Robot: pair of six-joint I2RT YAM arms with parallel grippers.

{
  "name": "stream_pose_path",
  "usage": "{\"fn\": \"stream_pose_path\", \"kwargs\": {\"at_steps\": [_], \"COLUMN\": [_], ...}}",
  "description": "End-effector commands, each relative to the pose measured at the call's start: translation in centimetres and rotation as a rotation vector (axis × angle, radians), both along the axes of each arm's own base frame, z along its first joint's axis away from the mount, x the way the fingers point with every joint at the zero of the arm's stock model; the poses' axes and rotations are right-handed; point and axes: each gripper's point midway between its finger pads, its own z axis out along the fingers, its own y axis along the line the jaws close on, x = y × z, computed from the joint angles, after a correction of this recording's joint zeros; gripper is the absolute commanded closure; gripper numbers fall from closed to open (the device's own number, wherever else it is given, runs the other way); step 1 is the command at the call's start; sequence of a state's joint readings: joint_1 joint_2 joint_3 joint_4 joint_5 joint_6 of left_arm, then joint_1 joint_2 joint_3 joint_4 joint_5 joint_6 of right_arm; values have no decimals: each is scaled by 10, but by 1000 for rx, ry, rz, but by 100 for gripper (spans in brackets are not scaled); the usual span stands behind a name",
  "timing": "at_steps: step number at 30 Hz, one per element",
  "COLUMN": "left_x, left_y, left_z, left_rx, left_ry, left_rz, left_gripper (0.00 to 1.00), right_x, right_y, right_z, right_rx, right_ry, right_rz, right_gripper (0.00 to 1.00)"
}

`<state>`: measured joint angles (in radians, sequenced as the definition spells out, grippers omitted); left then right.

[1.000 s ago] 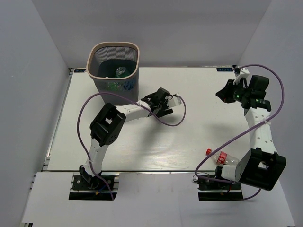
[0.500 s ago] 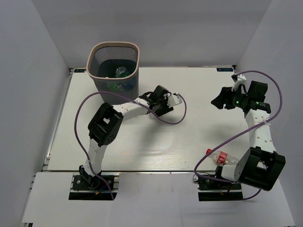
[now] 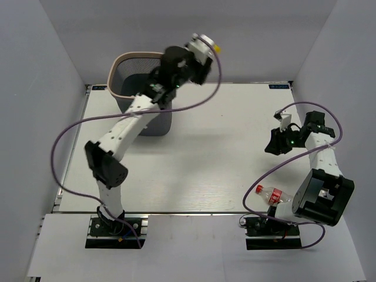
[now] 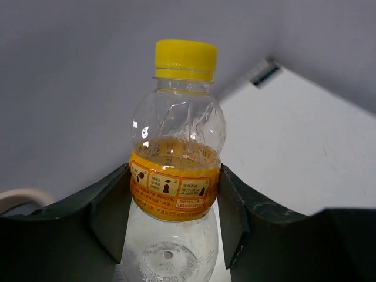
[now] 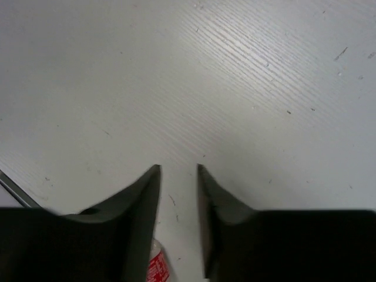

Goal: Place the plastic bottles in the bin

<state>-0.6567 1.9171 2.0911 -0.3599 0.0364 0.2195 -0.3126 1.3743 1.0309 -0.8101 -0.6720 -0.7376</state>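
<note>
A clear plastic bottle (image 4: 175,176) with a yellow cap and an orange label sits upright in my left gripper (image 4: 174,170), whose jaws are shut on its label band. In the top view that gripper (image 3: 191,59) is raised high by the right rim of the bin (image 3: 124,59), a dark mesh basket with a pale rim, and the bottle (image 3: 204,46) points to the right. A second bottle (image 3: 271,194) with a red cap and red label lies near the right arm's base; its label (image 5: 157,269) shows under my right gripper (image 5: 178,170). This gripper (image 3: 274,144) hovers over bare table, slightly open and holding nothing.
The left arm and its purple cable (image 3: 64,141) arch over the bin and hide part of its opening. Grey walls enclose the white table (image 3: 205,158) on three sides. The right arm's base (image 3: 255,226) stands beside the red-capped bottle.
The left arm has swung up from the table's middle to the bin's rim with the yellow-capped bottle in its jaws. The right gripper has moved toward the near edge and opened slightly.
</note>
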Motion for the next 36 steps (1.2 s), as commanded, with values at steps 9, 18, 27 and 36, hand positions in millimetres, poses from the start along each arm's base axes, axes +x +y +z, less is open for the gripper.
{"fn": "stream_pose_path", "kwargs": {"at_steps": [9, 18, 27, 36], "left_x": [25, 30, -71, -157], "left_y": [198, 232, 78, 31], "left_z": [68, 53, 78, -35], "left_rx": [-267, -204, -245, -299], "left_ry": [-17, 42, 66, 355], "left_rz": [592, 672, -315, -498], "left_gripper": [64, 0, 0, 0], "right_x": [-42, -57, -121, -169], "right_y": [10, 7, -8, -6], "right_z": [-2, 12, -31, -64], "right_rx": [-23, -87, -281, -306], "right_ry": [29, 18, 61, 200], "right_rz": [186, 347, 668, 699], "right_gripper": [58, 10, 11, 14]}}
